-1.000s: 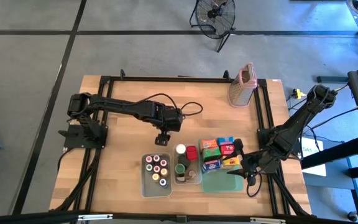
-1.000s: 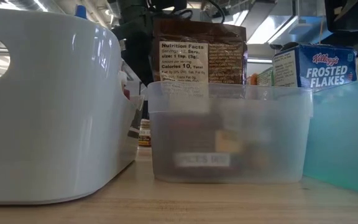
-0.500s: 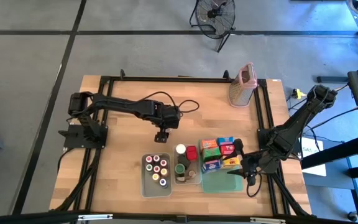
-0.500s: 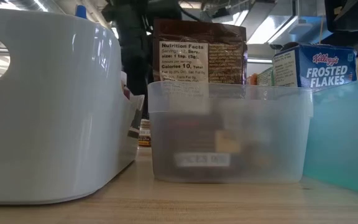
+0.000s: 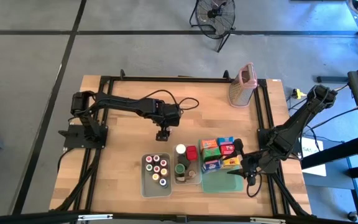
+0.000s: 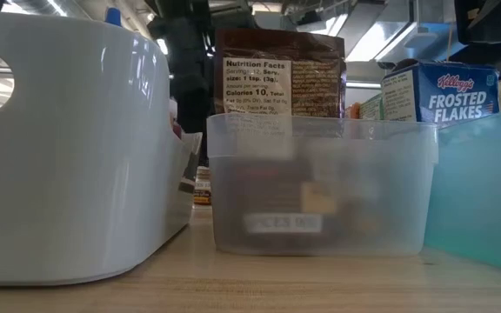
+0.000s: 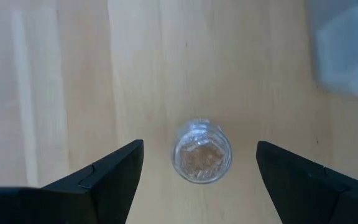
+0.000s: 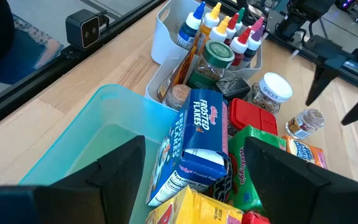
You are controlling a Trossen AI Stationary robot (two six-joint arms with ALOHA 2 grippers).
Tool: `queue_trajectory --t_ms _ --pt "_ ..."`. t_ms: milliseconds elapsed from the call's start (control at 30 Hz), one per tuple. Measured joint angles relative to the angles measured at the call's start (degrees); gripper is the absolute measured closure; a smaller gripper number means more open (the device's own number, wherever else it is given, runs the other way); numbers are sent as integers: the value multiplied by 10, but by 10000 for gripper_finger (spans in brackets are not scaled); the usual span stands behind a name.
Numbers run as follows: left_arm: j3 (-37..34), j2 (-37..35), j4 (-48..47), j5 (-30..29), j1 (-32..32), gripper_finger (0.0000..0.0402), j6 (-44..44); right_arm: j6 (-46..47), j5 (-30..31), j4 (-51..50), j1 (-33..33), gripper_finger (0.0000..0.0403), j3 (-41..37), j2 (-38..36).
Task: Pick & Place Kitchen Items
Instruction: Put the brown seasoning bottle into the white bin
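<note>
A small clear jar with brown contents point(image 7: 202, 151) stands upright on its base on the bare wood, left of the cartons. My left gripper point(image 5: 162, 134) hangs over it pointing down, open, one finger on either side of the jar and clear of it. The right wrist view shows the same jar point(image 8: 304, 122) under those fingers. My right gripper point(image 5: 242, 167) waits open above the green tray point(image 5: 219, 182), holding nothing. Colourful cartons point(image 5: 219, 152), among them a blue cereal carton point(image 8: 194, 140), stand in and beside the tray.
A white tub point(image 5: 156, 174) of capped squeeze bottles and a clear tub point(image 5: 187, 173) of jars stand near the front edge, left of the tray. A white-capped jar point(image 5: 180, 149) and a red box point(image 5: 191, 152) sit in the clear tub. A metal grater with pink top point(image 5: 242, 85) is at the far right.
My left gripper has come down toward the table and shifted slightly toward the far edge, staying open. The right arm has kept still.
</note>
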Motion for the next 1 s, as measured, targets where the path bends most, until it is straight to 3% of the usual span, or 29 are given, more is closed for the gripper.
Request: queue_trajectory --t_ms 1000 --pt "0 47 9 -7 0 93 -20 0 -2 -4 -1 128 0 0"
